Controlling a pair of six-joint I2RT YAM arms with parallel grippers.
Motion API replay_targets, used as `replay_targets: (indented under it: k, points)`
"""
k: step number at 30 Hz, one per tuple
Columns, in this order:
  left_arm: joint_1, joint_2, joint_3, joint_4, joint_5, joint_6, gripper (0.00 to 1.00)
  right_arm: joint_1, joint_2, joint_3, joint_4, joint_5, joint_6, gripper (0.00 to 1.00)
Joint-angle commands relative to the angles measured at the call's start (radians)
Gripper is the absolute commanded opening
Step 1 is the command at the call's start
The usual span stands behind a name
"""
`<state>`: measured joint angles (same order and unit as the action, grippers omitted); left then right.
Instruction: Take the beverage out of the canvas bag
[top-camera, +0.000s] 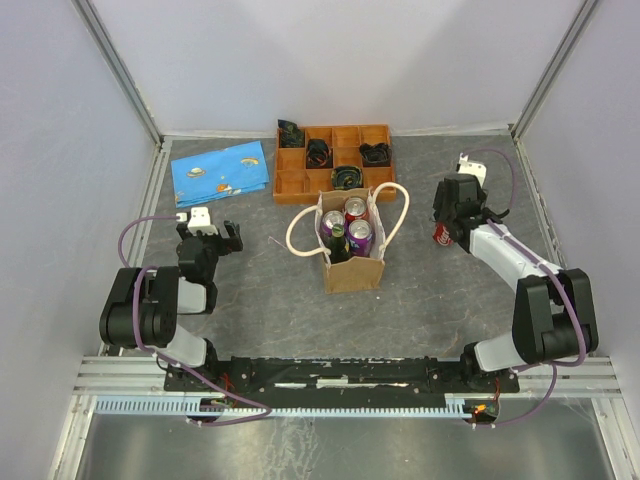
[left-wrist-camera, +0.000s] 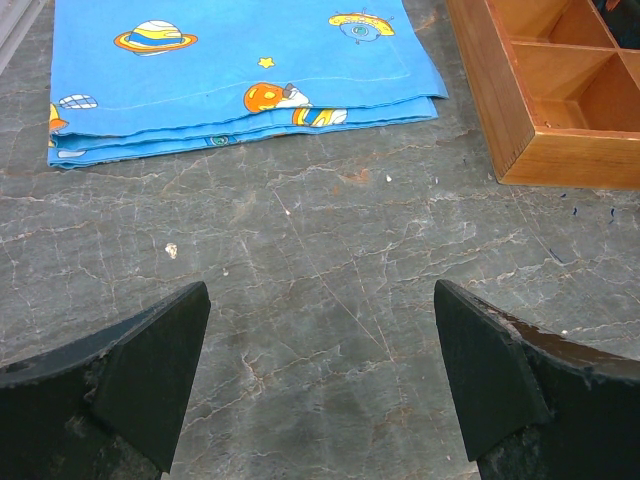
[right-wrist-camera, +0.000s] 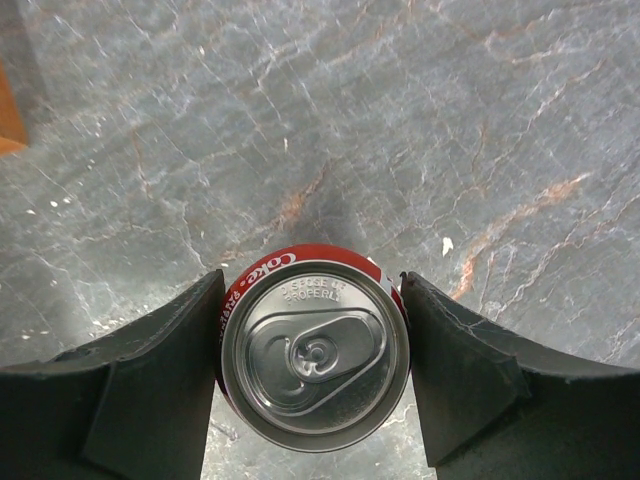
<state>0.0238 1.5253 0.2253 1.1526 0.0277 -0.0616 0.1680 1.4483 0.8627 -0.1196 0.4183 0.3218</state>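
Note:
The tan canvas bag (top-camera: 352, 268) stands upright mid-table with its cream rope handles (top-camera: 298, 228) spread to both sides. Cans show in its open top: a red one (top-camera: 356, 208) and two purple ones (top-camera: 360, 234). My right gripper (top-camera: 446, 228) is to the right of the bag, its jaws pressed on both sides of a red Coke can (right-wrist-camera: 315, 360), seen from above in the right wrist view (right-wrist-camera: 311, 274). I cannot tell whether the can rests on the table. My left gripper (top-camera: 228, 237) is open and empty over bare table (left-wrist-camera: 320, 290), left of the bag.
An orange-brown compartment tray (top-camera: 290, 182) with dark items stands behind the bag; its corner shows in the left wrist view (left-wrist-camera: 560, 160). A folded blue space-print cloth (top-camera: 220, 172) lies at back left, also in the left wrist view (left-wrist-camera: 240, 70). White walls enclose the table.

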Motion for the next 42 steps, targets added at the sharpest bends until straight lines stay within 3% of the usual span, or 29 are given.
replay_targets:
  k: [1, 9, 10, 13, 15, 16, 17, 29, 34, 37, 42]
  points:
    - [-0.004, -0.005, 0.005, 0.037, -0.01, 0.035, 0.99, -0.001, -0.004, -0.012, 0.133, 0.011, 0.005, 0.05]
    - [-0.004, -0.005, 0.004, 0.039, -0.009, 0.036, 0.99, 0.013, 0.004, -0.055, 0.165, 0.031, 0.01, 0.12]
    - [-0.004, -0.005, 0.005, 0.037, -0.01, 0.036, 0.99, 0.018, 0.001, -0.062, 0.165, 0.038, 0.012, 0.18]
    - [-0.004, -0.004, 0.004, 0.037, -0.009, 0.036, 0.99, 0.033, -0.004, -0.074, 0.156, 0.059, 0.018, 0.65]
    - [-0.004, -0.005, 0.005, 0.037, -0.01, 0.036, 0.99, 0.044, -0.006, -0.071, 0.136, 0.085, 0.022, 0.88]
    - [-0.004, -0.004, 0.005, 0.037, -0.01, 0.036, 0.99, 0.051, -0.009, -0.069, 0.131, 0.101, 0.021, 0.98]
    - [-0.004, -0.005, 0.004, 0.037, -0.009, 0.036, 0.99, 0.056, -0.012, -0.066, 0.126, 0.109, 0.02, 0.99]
    - [-0.003, -0.005, 0.005, 0.038, -0.008, 0.036, 0.99, 0.14, -0.23, 0.002, -0.041, 0.18, 0.021, 0.99]
    - [-0.004, -0.005, 0.005, 0.038, -0.008, 0.036, 0.99, 0.205, -0.346, -0.027, -0.16, 0.189, 0.108, 0.92]
    - [-0.004, -0.004, 0.005, 0.039, -0.008, 0.036, 0.99, 0.273, -0.394, -0.056, -0.204, 0.193, 0.13, 0.78]
    - [-0.004, -0.005, 0.005, 0.037, -0.01, 0.036, 0.99, 0.327, -0.389, -0.08, -0.219, 0.104, 0.166, 0.3]
